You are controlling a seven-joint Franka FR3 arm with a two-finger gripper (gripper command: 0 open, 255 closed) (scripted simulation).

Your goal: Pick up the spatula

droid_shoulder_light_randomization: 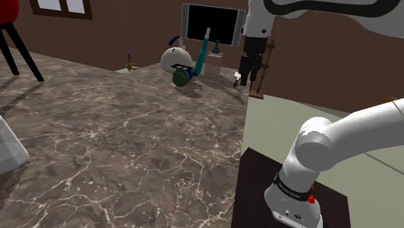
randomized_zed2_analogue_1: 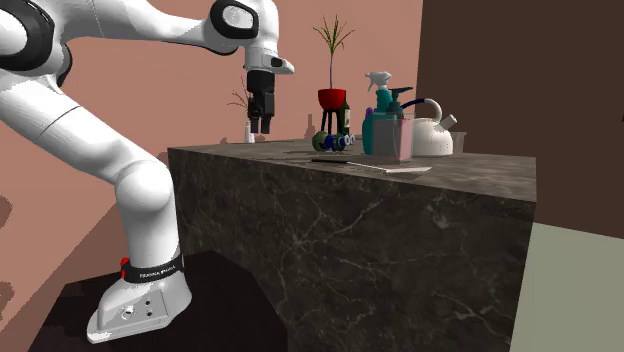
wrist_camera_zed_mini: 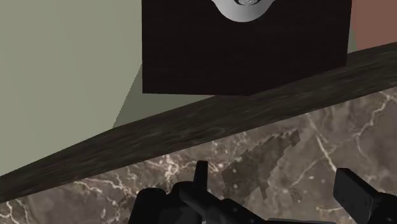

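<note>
Shoulder view first: my hand [droid_shoulder_light_randomization: 248, 79] hangs at the far right edge of the marble worktop [droid_shoulder_light_randomization: 116, 142], pointing down, just above the surface. What I take for the spatula [droid_shoulder_light_randomization: 188, 70] is the thin tool with a white blade and a dark handle near the worktop's right edge, apart from the white kettle [droid_shoulder_light_randomization: 172, 58] and the dark green round thing [droid_shoulder_light_randomization: 180, 79]. That puts it right by the hand, partly hidden behind the fingers in this view. Its long axis seems to run along that edge, but I can't read it firmly.

Second exterior view: here the sides swap. The hand hovers over the left end of the worktop, and the cluster around the kettle stands off to this view's right, with bare marble between them.

Wrist view: the two fingers [wrist_camera_zed_mini: 200, 178] stand well apart with only marble showing between them, so the hand is spread and carrying nothing. The camera looks back over the worktop's edge at the dark stand [wrist_camera_zed_mini: 242, 57].

My read: the next move is a carry along the worktop's right edge to over the spatula, then lining the fingers across that handle.
</note>
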